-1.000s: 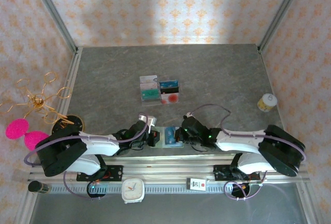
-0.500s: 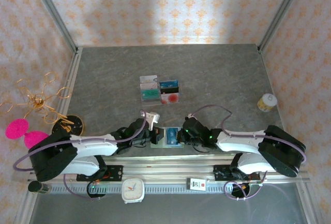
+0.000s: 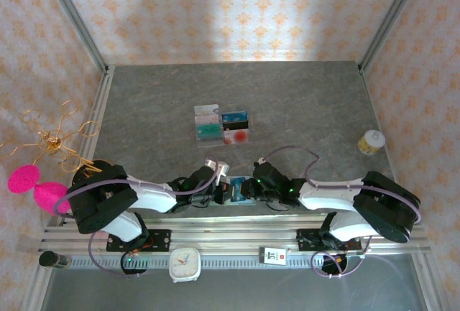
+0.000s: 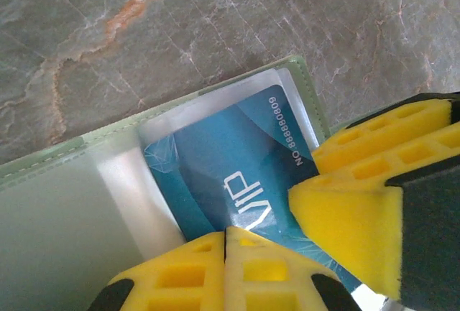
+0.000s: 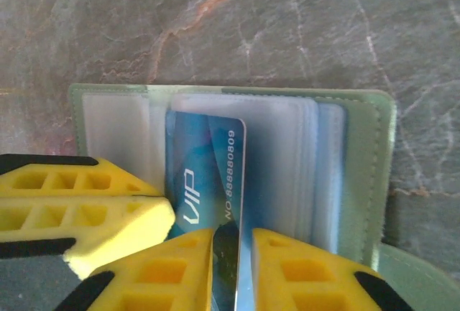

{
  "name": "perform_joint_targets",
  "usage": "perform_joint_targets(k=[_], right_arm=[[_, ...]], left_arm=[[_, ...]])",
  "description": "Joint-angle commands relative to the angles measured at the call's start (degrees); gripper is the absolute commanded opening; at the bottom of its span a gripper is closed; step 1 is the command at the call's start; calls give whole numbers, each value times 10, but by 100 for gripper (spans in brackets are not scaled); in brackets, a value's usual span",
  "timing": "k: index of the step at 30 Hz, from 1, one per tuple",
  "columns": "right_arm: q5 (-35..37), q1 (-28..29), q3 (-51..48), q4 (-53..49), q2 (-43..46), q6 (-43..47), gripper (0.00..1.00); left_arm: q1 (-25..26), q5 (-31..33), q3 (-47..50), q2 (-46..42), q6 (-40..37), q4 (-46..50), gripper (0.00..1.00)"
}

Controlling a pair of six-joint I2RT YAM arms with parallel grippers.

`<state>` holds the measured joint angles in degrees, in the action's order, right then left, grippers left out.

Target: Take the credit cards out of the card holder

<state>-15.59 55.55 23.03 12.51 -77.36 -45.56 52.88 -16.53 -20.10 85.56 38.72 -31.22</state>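
The task looks barely begun, or at best partway. The card holder [image 5: 370, 160] lies open and flat on the table [image 3: 302, 103] near its front edge, between the two arms, and one blue credit card [image 5: 201, 174] marked VIP is partly out of a clear sleeve, tilted but not free. The right claw [image 5: 232, 243] has its fingers slightly parted with the card's long edge standing in the gap; I cannot tell whether they are biting on it or merely flank it. The left claw [image 4: 226, 239] is pressed together, its tips against the card and sleeve beside the lettering, with nothing visibly caught between them (it seems to be steadying the holder, though that is a guess). What remains, I judge, is drawing this card fully clear, setting it down, then checking the other sleeves: a pale blue strip behind them may be a second card. By count: one holder, one card plainly seen in it, two claws, about six other cards [image 3: 221, 125] in two columns at mid-table well apart from the holder, one white clock [image 3: 185, 263] and one small yellow jar [image 3: 371, 141].
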Motion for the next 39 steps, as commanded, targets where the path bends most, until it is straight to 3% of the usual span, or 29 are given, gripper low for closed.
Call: perform_joint_targets(k=[1,5,11,15,19,28,32,39], right_arm=[[-4,-1,4,0,-23,5,12],[24,-1,4,-19,6,4,1],[68,-1,21,-70,111,57,0],[93,-1,31,-74,182,91,0],[99,-1,32,-44,234,105,0],[112,-1,-23,158,329,46,0],[99,-1,-26,189,339,39,0],[66,-1,-29,233,325,29,0]], left_arm=[[3,-15,5,12,3,-11,0],[1,-9,13,-21,5,-10,0],[-18,7,9,-147,3,-6,17],[-32,29,-2,-241,-20,6,27],[-37,11,13,-297,-35,-28,37],[-38,-19,94,-317,27,-250,51],[-41,-13,107,-323,46,-310,58],[-41,-29,110,-301,73,-376,59]])
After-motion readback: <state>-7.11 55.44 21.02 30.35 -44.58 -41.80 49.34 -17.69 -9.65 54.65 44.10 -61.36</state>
